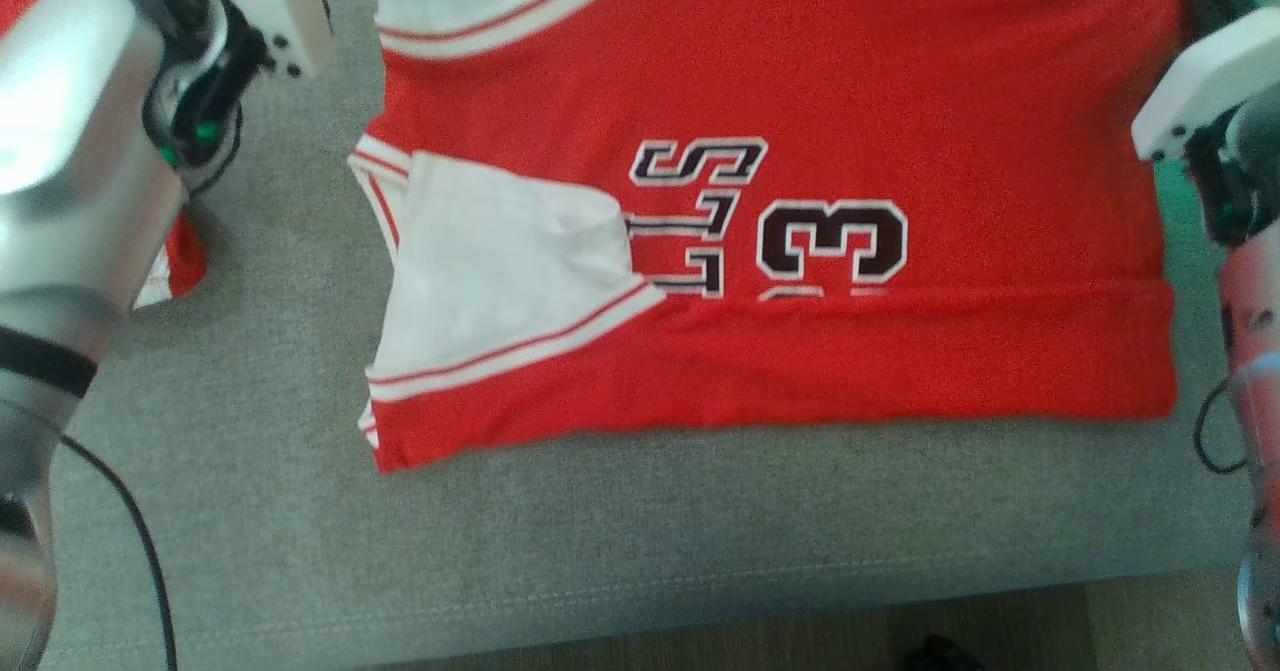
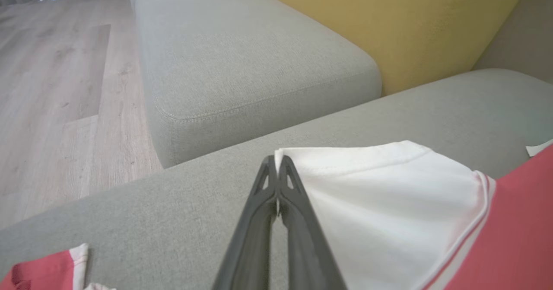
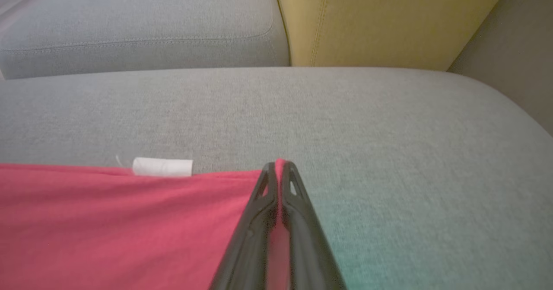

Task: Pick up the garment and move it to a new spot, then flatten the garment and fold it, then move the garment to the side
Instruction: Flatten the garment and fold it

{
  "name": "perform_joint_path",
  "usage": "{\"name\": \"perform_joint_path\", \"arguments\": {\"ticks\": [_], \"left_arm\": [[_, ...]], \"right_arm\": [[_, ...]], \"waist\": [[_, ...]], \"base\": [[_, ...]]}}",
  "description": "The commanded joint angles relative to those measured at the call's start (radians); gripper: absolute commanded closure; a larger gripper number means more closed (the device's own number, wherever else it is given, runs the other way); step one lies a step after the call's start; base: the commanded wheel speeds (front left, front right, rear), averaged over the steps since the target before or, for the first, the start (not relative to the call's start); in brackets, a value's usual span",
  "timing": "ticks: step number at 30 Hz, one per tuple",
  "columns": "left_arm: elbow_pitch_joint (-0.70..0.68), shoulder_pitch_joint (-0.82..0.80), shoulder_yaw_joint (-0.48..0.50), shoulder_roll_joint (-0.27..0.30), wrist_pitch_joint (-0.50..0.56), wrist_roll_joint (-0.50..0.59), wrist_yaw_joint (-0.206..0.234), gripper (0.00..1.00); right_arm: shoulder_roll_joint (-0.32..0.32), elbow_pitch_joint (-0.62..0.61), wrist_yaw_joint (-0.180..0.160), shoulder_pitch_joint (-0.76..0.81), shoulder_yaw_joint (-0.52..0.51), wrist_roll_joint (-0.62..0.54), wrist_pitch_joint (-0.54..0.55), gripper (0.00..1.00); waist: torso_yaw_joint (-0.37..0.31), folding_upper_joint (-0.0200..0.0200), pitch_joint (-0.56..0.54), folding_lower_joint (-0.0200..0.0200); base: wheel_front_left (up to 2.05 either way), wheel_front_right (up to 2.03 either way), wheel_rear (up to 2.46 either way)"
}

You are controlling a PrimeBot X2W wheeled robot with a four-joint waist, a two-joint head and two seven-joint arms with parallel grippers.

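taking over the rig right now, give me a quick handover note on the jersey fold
Left end effector: shut on the corner of the white sleeve.
Right end effector: shut on a red corner of the jersey, near the white tag.
Jersey: spread on the grey cushion, with its near edge folded up over the number.
Done: moved, flattened and, it seems, a first fold.
Left: probably bring the two held corners over to finish the fold, then move the jersey aside.
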Motion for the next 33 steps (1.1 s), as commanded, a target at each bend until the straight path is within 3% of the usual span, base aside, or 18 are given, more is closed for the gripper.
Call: {"name": "perform_joint_path", "arguments": {"ticks": [1,7,14,22,33], "left_arm": [[0.009,-0.077,0.051,0.033,-0.022,0.014,0.012,1.00],[0.095,-0.121,0.044,-0.008,-0.075,0.032,0.003,1.00],[0.148,-0.085,0.018,-0.035,-0.119,0.034,-0.036,1.00],[0.114,0.008,-0.024,-0.008,-0.146,0.040,-0.063,1.00],[-0.077,0.204,-0.086,0.078,-0.107,0.023,-0.055,1.00]], "right_arm": [[-0.006,-0.016,0.007,-0.040,0.000,-0.014,-0.026,1.00],[0.012,0.049,0.007,-0.106,-0.019,-0.044,-0.101,1.00],[0.018,0.107,0.007,-0.083,0.001,-0.031,-0.179,1.00],[-0.015,0.113,0.007,0.001,0.051,0.028,-0.204,1.00],[-0.090,0.016,0.007,0.179,0.150,0.144,-0.086,1.00]], "waist": [[0.000,0.0000,0.007,0.0000],[0.002,0.0000,0.012,0.0000],[0.009,0.0000,-0.030,0.0000],[0.024,0.0000,-0.116,0.0000],[0.059,0.0000,-0.243,0.0000]], "base": [[0.00,0.00,0.00],[0.00,0.00,0.00],[0.00,0.00,0.00],[0.00,0.00,0.00],[0.00,0.00,0.00]]}}
